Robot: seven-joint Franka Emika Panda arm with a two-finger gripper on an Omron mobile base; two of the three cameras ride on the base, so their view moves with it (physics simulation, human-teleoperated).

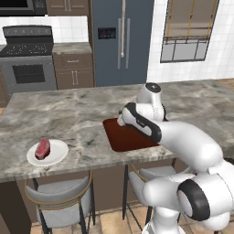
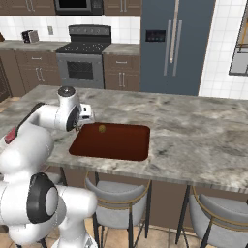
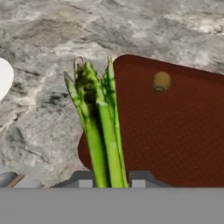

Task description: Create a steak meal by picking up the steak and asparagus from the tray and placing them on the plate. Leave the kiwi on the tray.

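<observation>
In the hand view my gripper [image 3: 112, 179] is shut on the asparagus [image 3: 98, 122], a bunch of green stalks that sticks out ahead of the fingers over the left edge of the dark reddish-brown tray [image 3: 175, 131]. The asparagus hangs above the counter and the tray. The kiwi [image 3: 161, 81] lies on the tray near its far edge, and it also shows as the kiwi [image 2: 101, 128] on the tray [image 2: 116, 143]. The steak [image 1: 42, 148] rests on the white plate [image 1: 57, 151] at the counter's front left, well left of the tray [image 1: 121, 137]. A sliver of the plate [image 3: 3, 76] shows at the hand view's left edge.
The marble island counter [image 1: 82, 114] stretches between tray and plate. Three stools [image 1: 59, 196] stand under its front edge. A stove [image 1: 28, 59] and a fridge [image 1: 121, 41] line the back wall.
</observation>
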